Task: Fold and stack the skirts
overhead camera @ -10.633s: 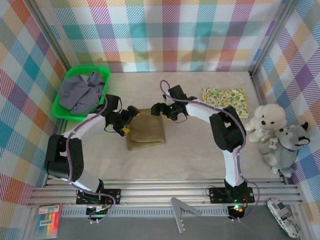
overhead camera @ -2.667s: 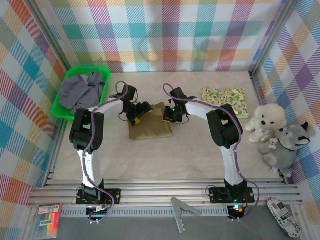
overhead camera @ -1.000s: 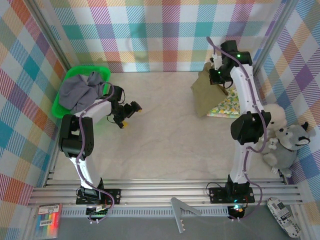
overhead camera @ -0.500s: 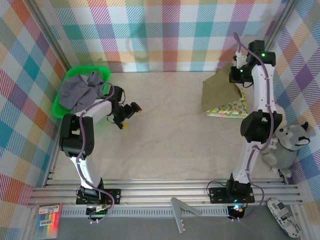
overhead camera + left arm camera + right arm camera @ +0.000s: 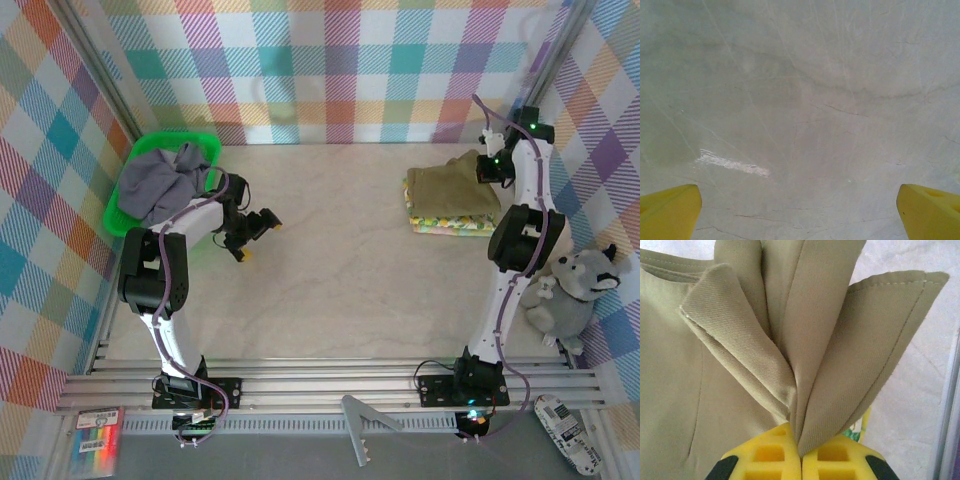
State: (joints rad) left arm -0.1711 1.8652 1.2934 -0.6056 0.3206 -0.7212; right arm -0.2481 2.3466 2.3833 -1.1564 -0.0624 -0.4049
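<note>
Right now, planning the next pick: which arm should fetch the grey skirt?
Left: the left gripper, open, sits near the basket holding the grey skirt; the right gripper pinches the olive skirt.

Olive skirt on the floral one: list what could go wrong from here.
1. The right gripper pinches several bunched layers of the olive skirt; releasing may let the fold spring open.
2. Withdrawing with cloth snagged could drag it off the floral skirt, whose edge peeks out beneath.
</note>
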